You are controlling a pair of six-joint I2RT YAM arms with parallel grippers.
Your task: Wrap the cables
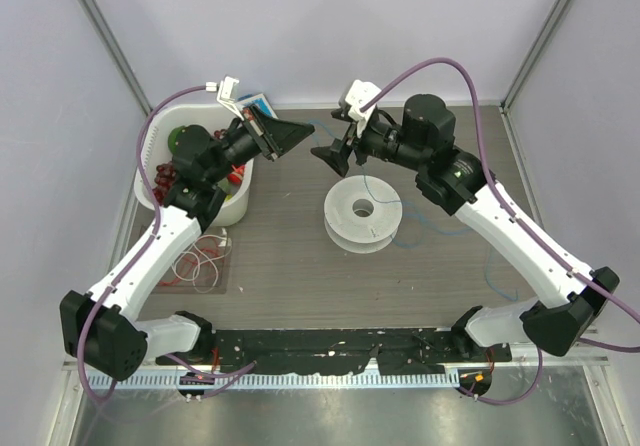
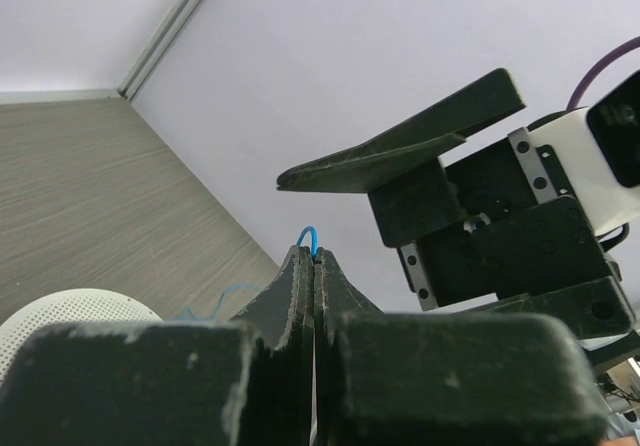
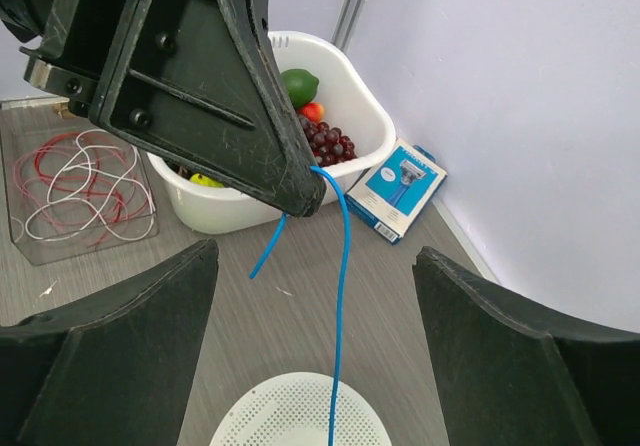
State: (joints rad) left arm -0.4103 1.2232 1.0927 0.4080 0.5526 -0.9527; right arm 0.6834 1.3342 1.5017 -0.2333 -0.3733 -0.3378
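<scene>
Blue cable (image 3: 343, 266) is pinched in your closed left gripper (image 2: 314, 261); bring the open right gripper (image 1: 333, 158) onto the strand below it, holding tension toward the spool (image 1: 362, 216).

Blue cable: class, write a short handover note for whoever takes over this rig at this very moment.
Left pincer: shut on the blue cable, raised above the table.
Right pincer: open, empty, facing the left one.
Blue cable drops to the spool; more lies loose on the table right of it.
Red and white cables lie in the tray.
Done: blue end gripped. Left: the wrapping; no windings visible yet.
</scene>
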